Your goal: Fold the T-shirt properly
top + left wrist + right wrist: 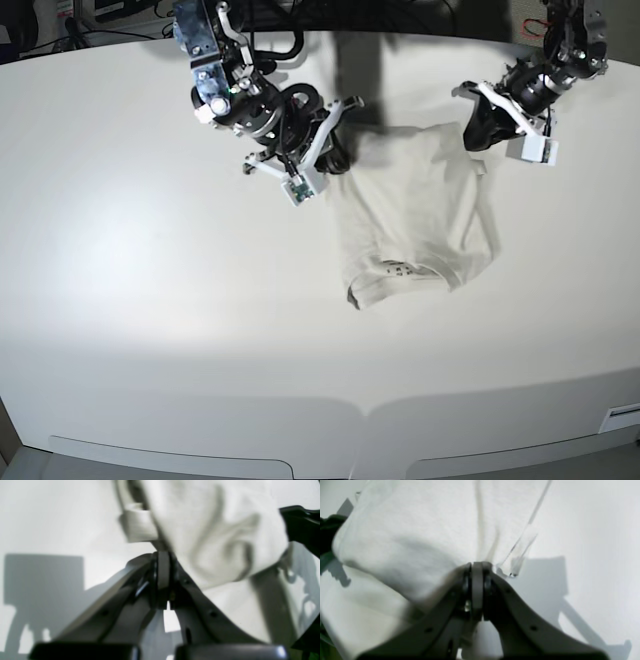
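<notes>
The pale off-white T-shirt (415, 215) lies bunched in the middle of the white table (150, 300), its far edge lifted between both arms. In the base view my right gripper (338, 158) is shut on the shirt's far left corner. My left gripper (478, 135) is shut on the far right corner. In the right wrist view the jaws (477, 565) are pressed together, with the T-shirt (407, 530) spreading away from the tips. The left wrist view shows my left gripper (163, 555) closed, with the T-shirt (212, 530) draping off to the right in folds. A small print or label (398, 268) shows near the shirt's front edge.
Cables and dark equipment (300, 15) line the table's far edge. The rounded front edge (360, 410) of the table runs across the bottom. A black part of the other arm (300, 522) shows at the right of the left wrist view.
</notes>
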Robot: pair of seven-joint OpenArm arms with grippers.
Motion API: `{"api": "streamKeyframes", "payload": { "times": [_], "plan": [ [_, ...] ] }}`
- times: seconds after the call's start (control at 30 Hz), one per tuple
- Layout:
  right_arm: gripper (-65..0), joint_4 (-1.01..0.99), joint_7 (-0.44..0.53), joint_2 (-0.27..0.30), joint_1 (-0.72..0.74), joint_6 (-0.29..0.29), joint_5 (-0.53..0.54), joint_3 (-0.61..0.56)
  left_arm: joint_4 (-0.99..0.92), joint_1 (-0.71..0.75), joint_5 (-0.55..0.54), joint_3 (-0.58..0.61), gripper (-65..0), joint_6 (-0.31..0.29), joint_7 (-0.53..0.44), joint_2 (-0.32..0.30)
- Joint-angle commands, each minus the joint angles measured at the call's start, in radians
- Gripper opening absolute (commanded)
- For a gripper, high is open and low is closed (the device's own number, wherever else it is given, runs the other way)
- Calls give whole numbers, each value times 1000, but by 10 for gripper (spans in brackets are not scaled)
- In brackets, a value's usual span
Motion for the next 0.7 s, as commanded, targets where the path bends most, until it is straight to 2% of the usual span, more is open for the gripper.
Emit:
{"api": "streamKeyframes", "payload": {
  "times": [0.0, 0.13, 0.43, 0.5, 0.57, 0.67],
  "plan": [
    [-650, 12, -28, 0, -6, 11, -14, -1, -5, 12, 34, -6, -650, 47, 56, -30],
    [-650, 87, -30, 0, -11, 10, -14, 10, 42, 35, -68, -37, -650, 47, 55, -86],
    [-650, 406, -39, 0, -134, 10, -8, 172, 277, 187, -89, -233, -650, 46, 59, -84],
    [-650, 468, -73, 0, -176, 16, 37, 226, 310, 238, -89, -252, -650, 46, 64, -84],
    [-650, 520, -127, 0, -221, 66, 99, 283, 333, 293, -88, -263, -650, 42, 65, -84],
    [-650, 590, -189, 0, -301, 91, 174, 364, 358, 377, -84, -269, -650, 34, 71, -84]
  ]
}}
